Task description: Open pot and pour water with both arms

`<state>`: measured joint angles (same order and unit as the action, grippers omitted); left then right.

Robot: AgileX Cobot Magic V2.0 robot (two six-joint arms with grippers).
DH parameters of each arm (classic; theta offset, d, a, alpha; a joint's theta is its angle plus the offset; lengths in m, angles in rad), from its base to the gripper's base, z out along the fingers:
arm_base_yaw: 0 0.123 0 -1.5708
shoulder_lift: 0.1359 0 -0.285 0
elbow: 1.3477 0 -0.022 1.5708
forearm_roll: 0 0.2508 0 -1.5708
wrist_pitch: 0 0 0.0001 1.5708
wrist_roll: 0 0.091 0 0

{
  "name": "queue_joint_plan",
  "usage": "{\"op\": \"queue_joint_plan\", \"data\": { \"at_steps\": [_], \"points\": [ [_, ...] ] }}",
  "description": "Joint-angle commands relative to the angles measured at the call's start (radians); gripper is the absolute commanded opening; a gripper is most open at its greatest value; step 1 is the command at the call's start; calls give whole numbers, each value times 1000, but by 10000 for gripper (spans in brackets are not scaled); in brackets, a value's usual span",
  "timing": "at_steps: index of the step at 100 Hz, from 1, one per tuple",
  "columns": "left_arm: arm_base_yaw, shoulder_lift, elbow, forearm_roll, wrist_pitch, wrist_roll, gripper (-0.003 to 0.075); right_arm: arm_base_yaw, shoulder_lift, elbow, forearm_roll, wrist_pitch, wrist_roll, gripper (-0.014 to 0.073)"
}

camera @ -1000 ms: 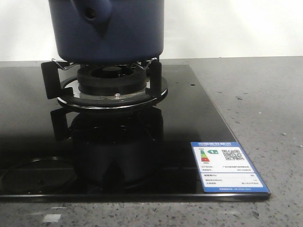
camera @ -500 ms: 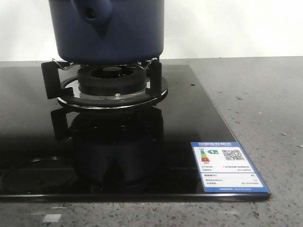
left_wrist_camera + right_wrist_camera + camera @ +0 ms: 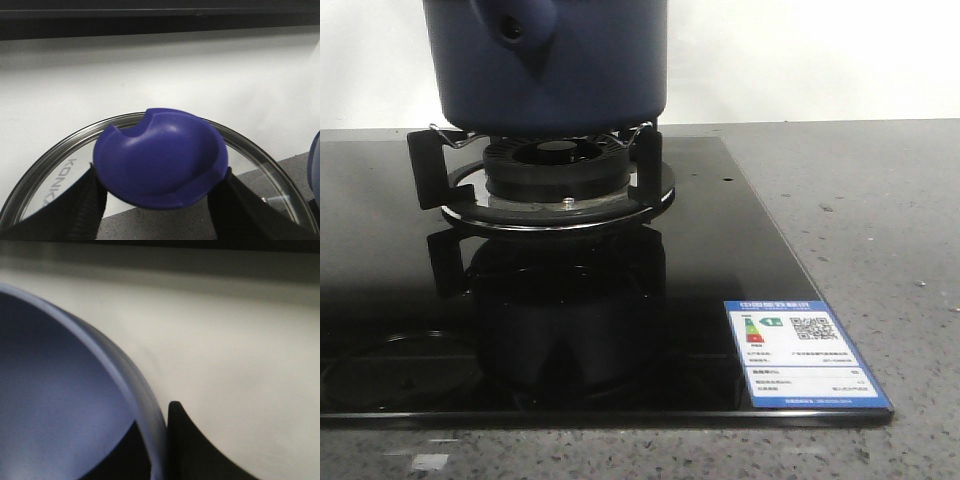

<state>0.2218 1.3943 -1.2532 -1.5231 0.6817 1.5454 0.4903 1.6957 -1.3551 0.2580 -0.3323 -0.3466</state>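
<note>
The dark navy pot (image 3: 550,70) stands on the burner grate (image 3: 555,165) at the back of the front view. Its handle stub (image 3: 515,25) faces me and its top is cut off by the frame. Neither gripper shows in the front view. My left gripper (image 3: 160,176) is shut on the blue knob (image 3: 160,150) of a glass lid (image 3: 45,175) and holds the lid in the air before a white wall. My right gripper (image 3: 160,440) is shut on the rim of a light-blue bowl (image 3: 60,390), with one finger inside and one finger (image 3: 190,445) outside.
The black glass cooktop (image 3: 400,280) carries an energy label sticker (image 3: 805,355) at its front right corner. Grey speckled counter (image 3: 880,220) lies to the right and in front. A blue rounded edge (image 3: 315,165) shows at the side of the left wrist view.
The pot and burner have not moved. The faint round reflection on the cooktop at the front left looks unchanged.
</note>
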Motion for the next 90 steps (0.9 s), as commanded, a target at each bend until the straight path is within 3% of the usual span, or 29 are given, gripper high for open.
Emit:
{"op": "queue_joint_plan", "data": {
  "at_steps": [1,28,64,90],
  "points": [
    [4,-42,-39,-80,12,-10,315,0,-64,-26,-16,-122,-1,-45],
    [4,-42,-39,-80,12,-10,315,12,-64,-26,-31,-148,-1,-45],
    [4,-42,-39,-80,12,-10,315,39,-62,111,-89,-603,-1,-45],
    [4,-42,-39,-80,12,-10,315,39,-62,117,-165,-700,-1,-45]
  ]
}}
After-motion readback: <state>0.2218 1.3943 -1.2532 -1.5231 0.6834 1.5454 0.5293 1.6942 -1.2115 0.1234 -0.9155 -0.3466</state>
